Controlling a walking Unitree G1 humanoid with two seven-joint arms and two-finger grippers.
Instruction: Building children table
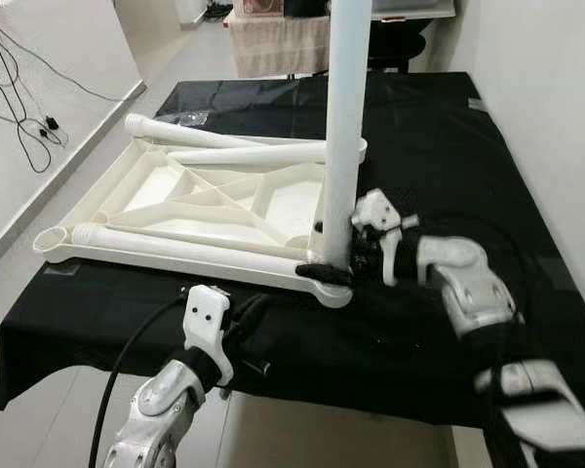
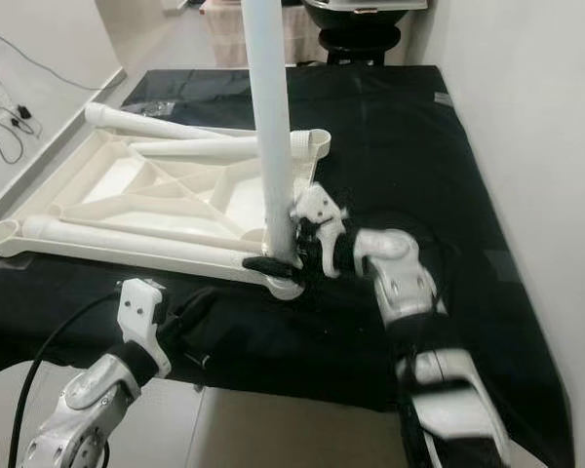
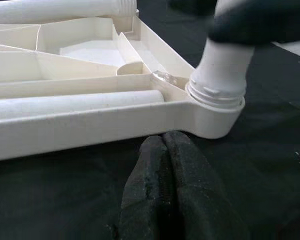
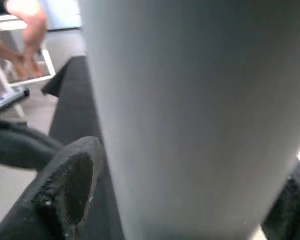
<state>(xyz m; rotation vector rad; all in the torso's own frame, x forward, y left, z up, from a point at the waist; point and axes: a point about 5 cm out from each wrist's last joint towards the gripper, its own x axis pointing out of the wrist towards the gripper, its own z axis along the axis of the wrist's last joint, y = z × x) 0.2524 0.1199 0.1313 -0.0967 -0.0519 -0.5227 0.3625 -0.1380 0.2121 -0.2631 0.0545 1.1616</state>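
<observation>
The white plastic tabletop (image 1: 146, 185) lies upside down on a black cloth. One white leg (image 1: 343, 127) stands upright in its near right corner socket (image 3: 215, 107). My right gripper (image 1: 333, 265) is open around this leg just above the socket, and its black fingers (image 4: 65, 195) flank the tube (image 4: 190, 100). Three more legs lie inside the tabletop: one along the front (image 1: 190, 247) and two at the back (image 1: 185, 134). My left gripper (image 1: 249, 312) rests shut and empty on the cloth, with its tips (image 3: 162, 142) just short of the tabletop's front rim.
The black cloth (image 1: 439, 146) covers a table that ends close before me. A white wall (image 1: 556, 117) runs along the right. Cables (image 1: 19, 97) hang against the wall at left. A draped stand (image 1: 273, 44) is behind. A person's feet (image 4: 25, 40) are in the background.
</observation>
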